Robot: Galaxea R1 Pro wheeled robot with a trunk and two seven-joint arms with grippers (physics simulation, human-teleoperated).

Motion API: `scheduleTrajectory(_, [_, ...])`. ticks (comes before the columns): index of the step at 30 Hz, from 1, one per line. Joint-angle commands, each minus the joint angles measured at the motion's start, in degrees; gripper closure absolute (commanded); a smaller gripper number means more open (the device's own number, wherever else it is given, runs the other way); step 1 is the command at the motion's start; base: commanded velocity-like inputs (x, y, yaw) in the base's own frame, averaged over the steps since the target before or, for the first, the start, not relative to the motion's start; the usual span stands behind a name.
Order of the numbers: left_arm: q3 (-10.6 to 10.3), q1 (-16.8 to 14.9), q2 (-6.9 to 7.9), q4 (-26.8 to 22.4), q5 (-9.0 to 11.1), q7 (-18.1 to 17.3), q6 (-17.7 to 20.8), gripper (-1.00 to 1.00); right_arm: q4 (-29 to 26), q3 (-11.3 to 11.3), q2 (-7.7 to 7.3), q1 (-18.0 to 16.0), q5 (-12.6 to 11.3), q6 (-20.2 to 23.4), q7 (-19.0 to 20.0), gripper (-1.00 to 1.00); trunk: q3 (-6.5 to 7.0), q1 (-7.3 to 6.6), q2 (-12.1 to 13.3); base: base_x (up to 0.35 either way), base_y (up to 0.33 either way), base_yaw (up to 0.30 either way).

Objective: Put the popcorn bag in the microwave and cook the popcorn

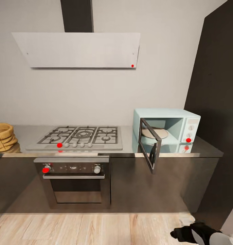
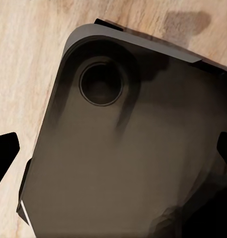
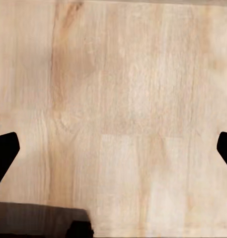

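Observation:
The popcorn bag (image 1: 3, 137), a tan sack with a rolled rim, stands on the grey countertop (image 1: 206, 149) at the far left edge of the head view, partly cut off. At the counter's right end sits the mint-blue microwave (image 1: 179, 126). Its dark glass door (image 1: 150, 148) is swung open toward me, and a round plate (image 1: 156, 133) lies inside. My left gripper (image 2: 113, 148) is open, pointing down at my own dark base. My right gripper (image 3: 113, 153) is open over bare wooden floor. Both are far from the bag.
A steel gas hob (image 1: 79, 136) lies between bag and microwave, with an oven (image 1: 74, 177) below and a hood (image 1: 79, 49) above. A tall dark cabinet (image 1: 215, 95) stands right of the microwave. Part of my right arm (image 1: 198, 234) shows low right above the wooden floor (image 1: 89, 229).

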Motion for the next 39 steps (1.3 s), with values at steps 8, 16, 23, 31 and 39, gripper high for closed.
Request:
scheduleTrajectory(8, [-0.08, 0.01, -0.01, -0.06, 0.3, -0.08, -0.12, -1.0, 1.0, -0.78, 5.9, 18.95, 0.08, -4.18, -4.2, -1.0, -0.04, 0.0, -0.03, 0.0, 0.0, 0.066])
scheduleTrajectory(16, [0.02, 0.02, 0.05, -0.06, 0.47, 0.05, -0.12, -1.0, 1.07, -0.71, 8.92, 22.81, 0.19, -6.07, -8.04, -1.0, 0.0, 0.0, -0.03, 0.0, 0.0, 0.269])
scheduleTrajectory(23, [0.08, 0.01, -0.01, -0.01, 0.56, 0.33, -0.12, -1.0, 1.0, -0.71, 11.68, 25.93, 0.37, -9.57, -12.04, -1.0, 0.2, 0.0, -0.03, 0.0, 0.0, 0.277])
scheduleTrajectory(31, [0.09, 0.02, -0.01, -0.01, 0.57, 0.36, -0.12, -1.0, 0.99, -0.67, 11.43, 26.05, 0.37, -9.8, -12.46, -1.0, 0.44, 0.0, -0.03, 0.0, 0.0, 0.277])
scheduleTrajectory(39, [0.09, 0.01, -0.06, -0.04, 0.57, 0.36, -0.12, -1.0, 0.99, -0.6, 11.57, 26.05, 0.43, -12.2, -12.47, -1.0, 0.71, 0.0, -0.03, 0.0, 0.0, 0.275])
